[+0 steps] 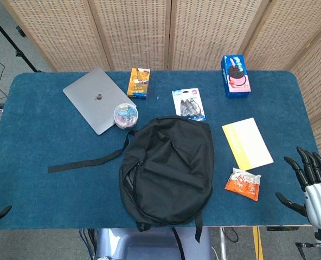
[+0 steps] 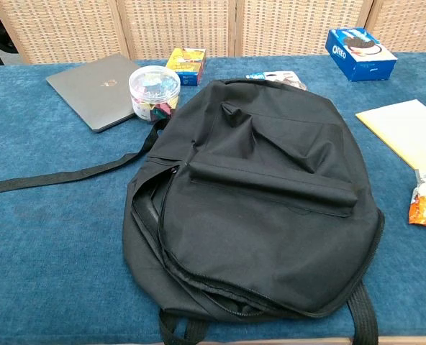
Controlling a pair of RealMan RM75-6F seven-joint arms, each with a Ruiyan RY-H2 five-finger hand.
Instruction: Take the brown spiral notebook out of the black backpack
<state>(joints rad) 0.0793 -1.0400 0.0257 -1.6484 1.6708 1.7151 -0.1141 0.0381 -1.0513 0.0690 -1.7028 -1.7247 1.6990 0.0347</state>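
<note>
Black backpack (image 1: 168,168) is lying flat mid-tabletop (image 1: 36,141), main zip gaping at its left edge (image 2: 152,215). Brown spiral notebook: not showing, presumably inside. Right hand (image 1: 312,184) is hovering empty, fingers apart; left hand barely showing, state unclear. Advice: widen opening before reaching in.

A blue-covered table (image 1: 36,135) carries everything. Nearest the right hand (image 1: 311,181) lies an orange snack packet (image 1: 242,184), just inward of it, with a yellow booklet (image 1: 247,143) beyond. Farther across sits the black backpack (image 1: 168,168) — flat, one strap trailing away. Well beyond: a grey laptop (image 1: 95,99), a clear tub of clips (image 1: 126,115), an orange box (image 1: 139,82), a blister pack (image 1: 188,104) and a blue cookie box (image 1: 236,76).
</note>
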